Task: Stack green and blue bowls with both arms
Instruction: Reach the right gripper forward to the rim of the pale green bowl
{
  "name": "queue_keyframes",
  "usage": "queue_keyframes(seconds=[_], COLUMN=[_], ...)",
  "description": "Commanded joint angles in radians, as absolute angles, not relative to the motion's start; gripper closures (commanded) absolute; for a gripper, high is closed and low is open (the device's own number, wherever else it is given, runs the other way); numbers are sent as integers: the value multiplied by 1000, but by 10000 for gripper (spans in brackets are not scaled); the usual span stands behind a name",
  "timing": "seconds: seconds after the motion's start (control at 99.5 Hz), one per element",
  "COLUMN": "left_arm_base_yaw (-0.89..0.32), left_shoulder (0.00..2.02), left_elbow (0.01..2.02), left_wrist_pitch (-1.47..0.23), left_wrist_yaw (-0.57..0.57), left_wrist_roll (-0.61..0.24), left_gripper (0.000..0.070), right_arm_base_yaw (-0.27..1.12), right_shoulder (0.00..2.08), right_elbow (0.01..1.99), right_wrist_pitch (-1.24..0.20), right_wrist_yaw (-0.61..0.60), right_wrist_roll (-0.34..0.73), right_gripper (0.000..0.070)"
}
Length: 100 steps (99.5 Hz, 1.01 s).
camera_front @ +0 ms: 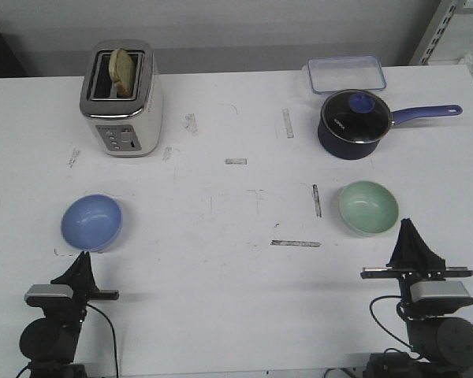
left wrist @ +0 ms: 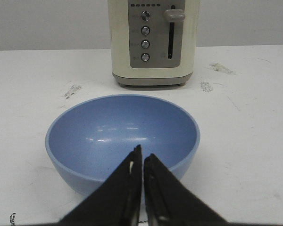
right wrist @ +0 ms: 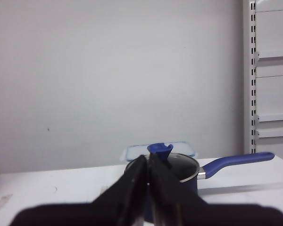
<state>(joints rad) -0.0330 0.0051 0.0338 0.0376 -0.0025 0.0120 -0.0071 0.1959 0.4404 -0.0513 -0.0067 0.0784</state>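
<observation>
The light blue bowl (camera_front: 91,222) sits upright on the white table at the front left; in the left wrist view it (left wrist: 122,134) fills the middle, just beyond the fingertips. The pale green bowl (camera_front: 368,207) sits upright at the front right. My left gripper (camera_front: 83,257) is shut and empty, just short of the blue bowl's near rim; it also shows in the left wrist view (left wrist: 142,153). My right gripper (camera_front: 407,224) is shut and empty, held high above the table, well above the green bowl's height; in its wrist view (right wrist: 147,159) the green bowl is hidden.
A cream toaster (camera_front: 122,98) with a slice of bread stands at the back left, behind the blue bowl (left wrist: 153,42). A dark navy saucepan (camera_front: 355,122) with a long blue handle and a clear plastic container (camera_front: 345,73) stand at the back right (right wrist: 172,172).
</observation>
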Motion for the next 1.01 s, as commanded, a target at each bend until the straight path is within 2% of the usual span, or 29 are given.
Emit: queue_keyframes(seconds=[0.0,0.291,0.402,0.472,0.543,0.673,0.794,0.864,0.995], left_arm_base_yaw=[-33,-33,-33,-33,-33,-33,-33,-33,-33], left_shoulder=[3,3,3,3,3,3,3,3,3], left_elbow=[12,12,12,12,12,12,12,12,12], left_wrist_pitch=[47,47,47,47,47,47,47,47,47], left_wrist_yaw=[-3,-3,-3,-3,-3,-3,-3,-3,-3], left_wrist_roll=[7,7,7,7,7,7,7,7,7], left_gripper=[699,699,699,699,699,699,699,699,699], right_arm_base_yaw=[-7,-32,-78,-112,-151,-226,-276,-297,-320], right_shoulder=[300,776,925,998,1056,1153,1238,1287,1376], right_elbow=[557,1030,1137,1168,1174,1174,1174,1174,1174], right_wrist_pitch=[-113,-525,-626,-659,-672,-715,-760,-773,-773], right_wrist_yaw=[-6,4,-2,-14,-45,-91,-109,-109,-126], right_wrist_roll=[39,7,-42,-71,-92,-116,-149,-162,-172], right_gripper=[700,700,695,667,578,342,172,121,118])
